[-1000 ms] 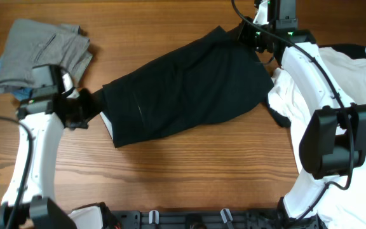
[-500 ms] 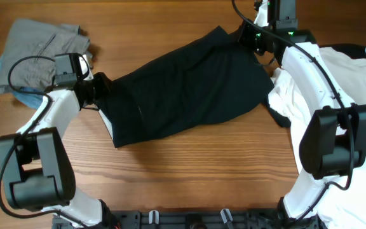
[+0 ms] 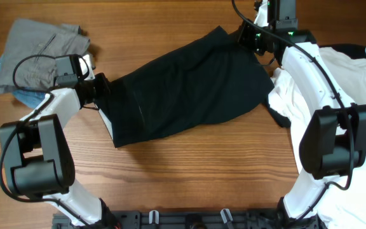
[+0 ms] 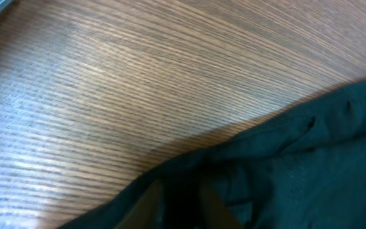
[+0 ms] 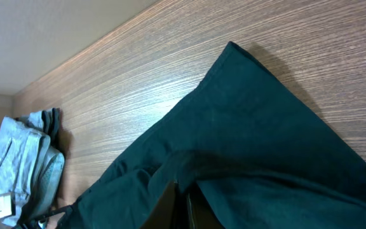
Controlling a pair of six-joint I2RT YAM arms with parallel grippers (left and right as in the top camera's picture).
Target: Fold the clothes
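Observation:
The black shorts (image 3: 183, 89) lie slantwise across the table, from lower left to upper right, with the right end held up. A strip of pale lining (image 3: 108, 124) shows at their left end. My left gripper (image 3: 100, 88) is at the upper left corner of the shorts. In the left wrist view its fingers (image 4: 180, 207) are close together with black fabric (image 4: 297, 159) between them. My right gripper (image 3: 245, 35) is at the far right corner. In the right wrist view its fingers (image 5: 182, 203) are pinched on a fold of the shorts (image 5: 246, 127).
Grey folded trousers with a blue cloth (image 3: 37, 51) lie at the far left; they also show in the right wrist view (image 5: 18, 159). A large white T-shirt (image 3: 354, 95) covers the right side under the right arm. Bare wood lies in front of the shorts.
My left arm swung down and toward the back, bringing its gripper from the lower left edge of the shorts to their upper left corner. The shorts and the right arm have not moved.

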